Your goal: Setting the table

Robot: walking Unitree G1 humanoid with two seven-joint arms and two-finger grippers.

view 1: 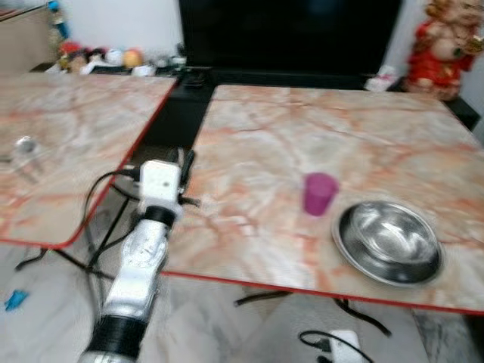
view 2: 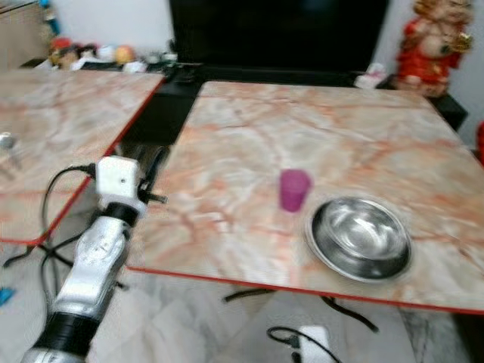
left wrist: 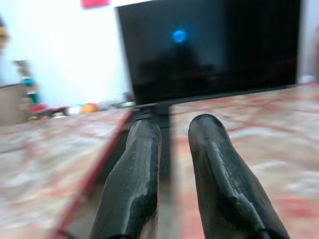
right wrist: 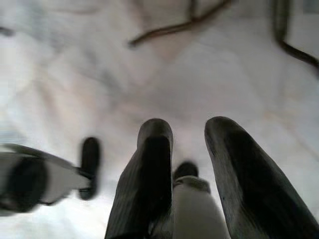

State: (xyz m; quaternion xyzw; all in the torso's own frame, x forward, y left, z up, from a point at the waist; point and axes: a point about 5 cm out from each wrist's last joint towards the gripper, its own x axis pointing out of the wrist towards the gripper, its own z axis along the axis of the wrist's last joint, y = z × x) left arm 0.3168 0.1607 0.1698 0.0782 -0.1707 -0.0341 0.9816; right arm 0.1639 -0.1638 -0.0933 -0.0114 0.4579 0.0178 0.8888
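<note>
A purple cup stands upright on the right marble table, near its front. Just right of it sits a wide steel bowl, apparently with nothing in it. My left arm is raised at this table's left edge, and its left gripper reaches over the gap between the two tables, well left of the cup. In the left wrist view its fingers stand a little apart with nothing between them. My right gripper hangs open over the pale floor.
A second marble table stands on the left with metal cutlery on it. A dark TV and a red figurine are behind. The white device with a cable is part of my right arm, held above the floor.
</note>
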